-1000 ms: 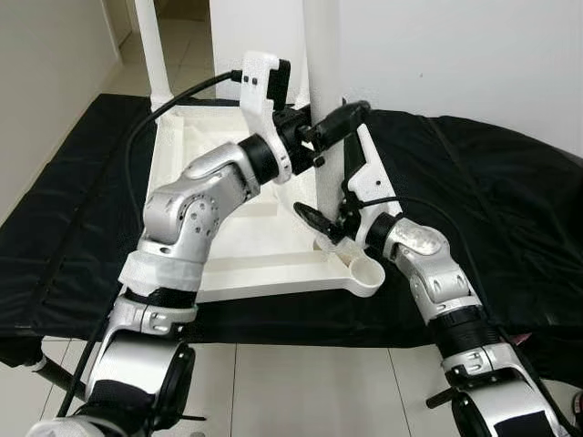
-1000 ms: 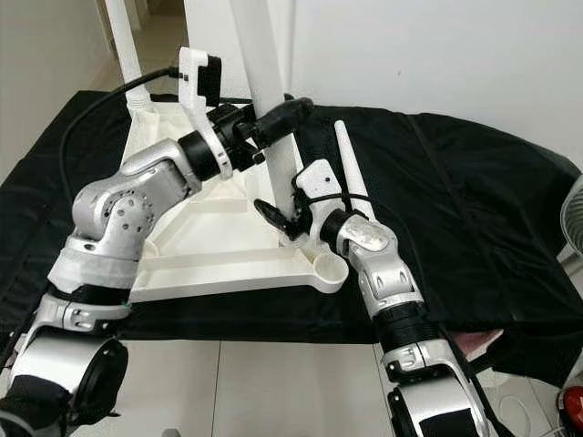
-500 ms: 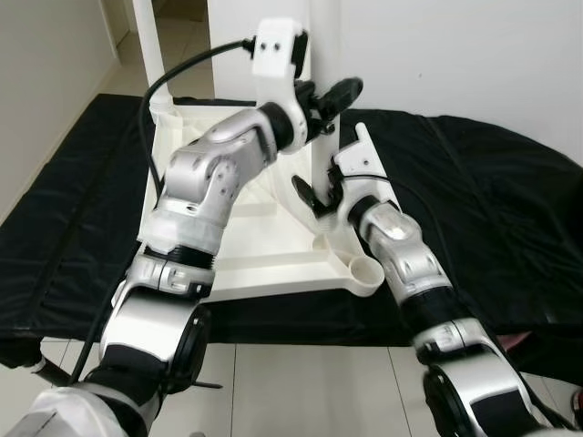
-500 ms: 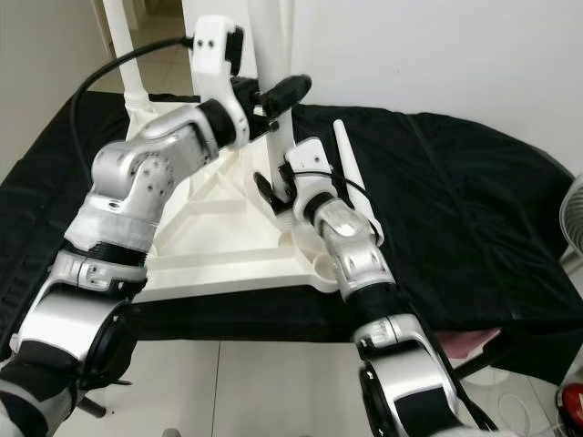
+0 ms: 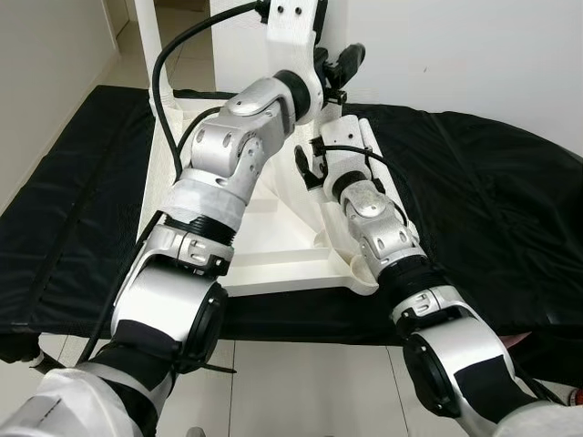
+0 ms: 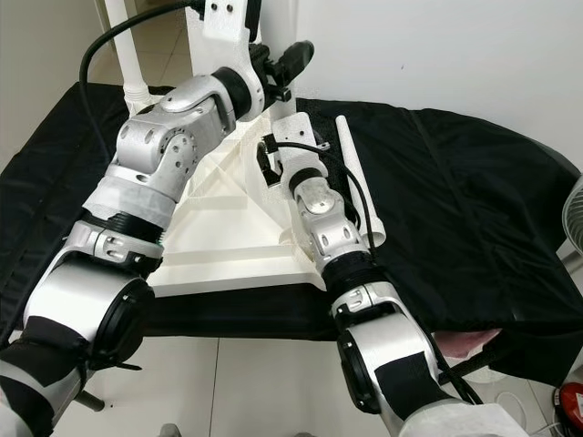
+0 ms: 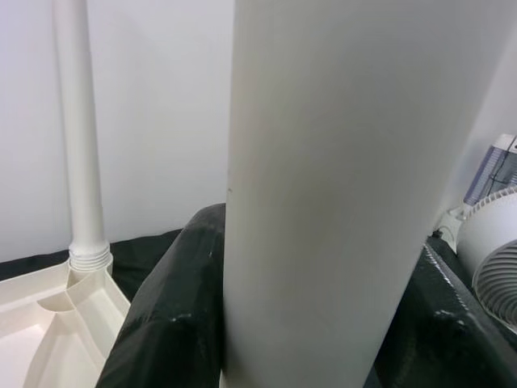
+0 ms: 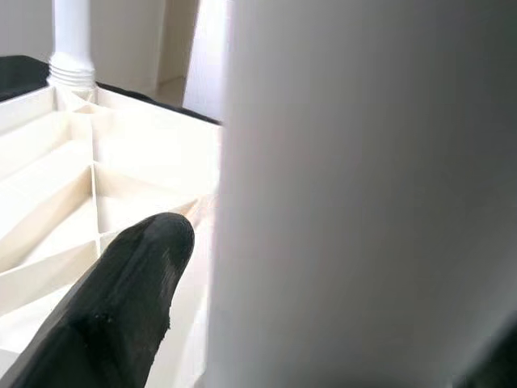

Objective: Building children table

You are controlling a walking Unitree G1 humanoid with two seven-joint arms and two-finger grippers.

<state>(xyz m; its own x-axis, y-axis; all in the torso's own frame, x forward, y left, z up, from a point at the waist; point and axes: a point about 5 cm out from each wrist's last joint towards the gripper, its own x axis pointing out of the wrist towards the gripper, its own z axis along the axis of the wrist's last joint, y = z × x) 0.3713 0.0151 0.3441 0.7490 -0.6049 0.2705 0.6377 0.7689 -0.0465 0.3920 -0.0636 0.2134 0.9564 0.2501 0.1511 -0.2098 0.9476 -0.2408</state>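
The white table top [image 5: 273, 259] lies upside down on a black mat [image 5: 492, 200]. One white leg [image 6: 275, 23] stands upright near its right side. My left gripper [image 5: 333, 66] is high on this leg, and its black fingers [image 7: 166, 323] are shut around the leg [image 7: 323, 202]. My right gripper [image 5: 312, 169] is open around the same leg lower down, just above the table top, with one finger [image 8: 113, 315] beside it. Another leg [image 5: 146, 45] stands fixed in the far left corner. A loose leg [image 6: 357, 177] lies on the mat to the right.
The mat covers a raised work table under the table top, with pale tiles [image 5: 301, 382] in front of it. A white wall [image 5: 455, 55] rises behind. A fan [image 7: 493, 250] stands off to the right side. Part of a red object [image 6: 572, 401] sits at the right lower corner.
Both arms have stretched forward and up. The left gripper has slid higher along the upright leg, and the right gripper has risen a little, still low on the leg.
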